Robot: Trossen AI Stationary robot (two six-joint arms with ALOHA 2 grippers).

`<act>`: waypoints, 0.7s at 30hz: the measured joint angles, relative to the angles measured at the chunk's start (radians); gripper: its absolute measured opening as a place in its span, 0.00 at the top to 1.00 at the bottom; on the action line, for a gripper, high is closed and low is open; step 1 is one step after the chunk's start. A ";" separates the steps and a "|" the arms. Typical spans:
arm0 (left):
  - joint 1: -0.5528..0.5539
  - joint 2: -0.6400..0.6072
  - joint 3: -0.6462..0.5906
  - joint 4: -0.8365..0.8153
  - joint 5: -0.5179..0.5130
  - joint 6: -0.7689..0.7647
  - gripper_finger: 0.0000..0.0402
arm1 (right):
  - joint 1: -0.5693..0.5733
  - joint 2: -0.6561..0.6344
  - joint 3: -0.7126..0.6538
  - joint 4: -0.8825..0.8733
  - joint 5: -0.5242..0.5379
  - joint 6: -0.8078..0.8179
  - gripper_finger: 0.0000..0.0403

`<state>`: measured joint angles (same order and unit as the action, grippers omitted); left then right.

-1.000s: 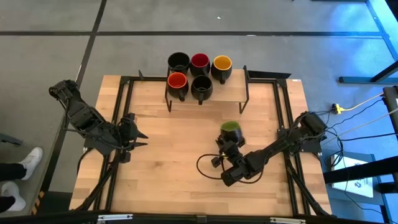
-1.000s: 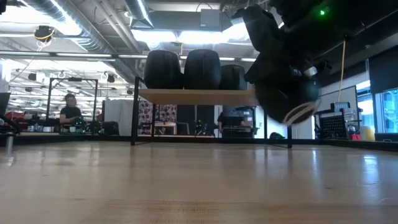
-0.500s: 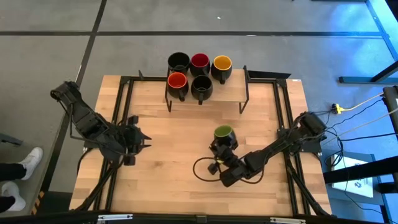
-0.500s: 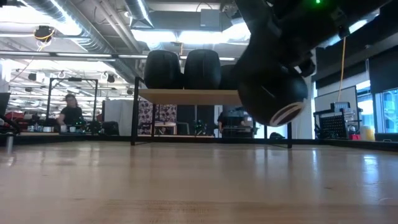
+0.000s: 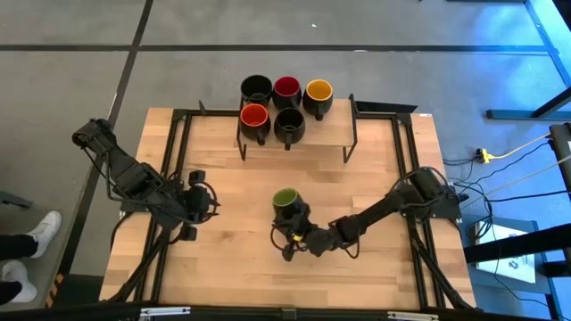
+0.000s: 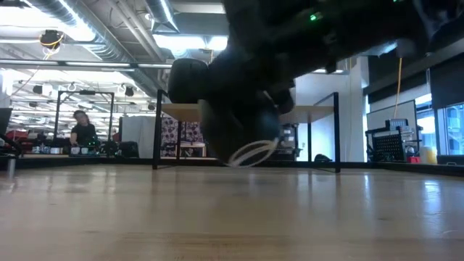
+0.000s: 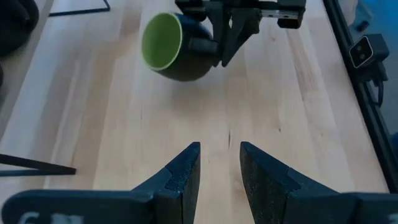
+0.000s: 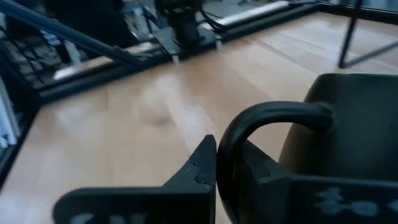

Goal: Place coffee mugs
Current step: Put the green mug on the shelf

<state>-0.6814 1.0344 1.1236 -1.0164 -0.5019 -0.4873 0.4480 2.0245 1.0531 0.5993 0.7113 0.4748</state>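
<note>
Your right gripper (image 5: 297, 234) clamps one green mug (image 5: 285, 201) mid-table; five mugs (image 5: 285, 105) crowd the shelf (image 5: 332, 134) at the far edge; left gripper (image 7: 217, 171) narrowly parted.

Green-lined mug (image 5: 285, 200) hangs mid-table by its handle; five mugs (image 5: 285, 105) cluster on the shelf.

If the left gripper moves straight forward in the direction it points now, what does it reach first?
Probably the green-lined mug, held off the table by the right gripper. The left gripper points toward it over bare wood, though the mug sits slightly off its line, so depth is uncertain.
</note>
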 joint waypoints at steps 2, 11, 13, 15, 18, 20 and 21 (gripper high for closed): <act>0.003 0.000 0.000 0.001 0.008 0.000 0.73 | -0.011 0.022 0.000 0.061 -0.030 -0.026 0.98; 0.003 0.000 0.000 0.002 0.018 0.001 0.73 | -0.037 0.090 0.000 0.155 -0.133 -0.095 0.98; 0.003 0.000 0.000 0.009 0.018 0.001 0.73 | -0.038 0.095 0.000 0.160 -0.163 -0.118 0.98; 0.003 0.000 0.000 0.019 0.018 0.002 0.73 | -0.037 0.098 0.001 0.163 -0.172 -0.123 0.98; 0.005 0.000 0.000 0.027 0.018 0.002 0.73 | -0.037 0.098 0.001 0.156 -0.176 -0.125 0.96; 0.007 0.000 0.000 0.027 0.018 0.002 0.73 | -0.036 0.098 0.002 0.147 -0.187 -0.125 0.92; 0.008 0.000 0.000 0.027 0.017 0.002 0.73 | -0.036 0.099 0.002 0.142 -0.201 -0.135 0.90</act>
<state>-0.6739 1.0340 1.1236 -0.9894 -0.4845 -0.4858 0.4122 2.1233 1.0546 0.7409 0.5100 0.3395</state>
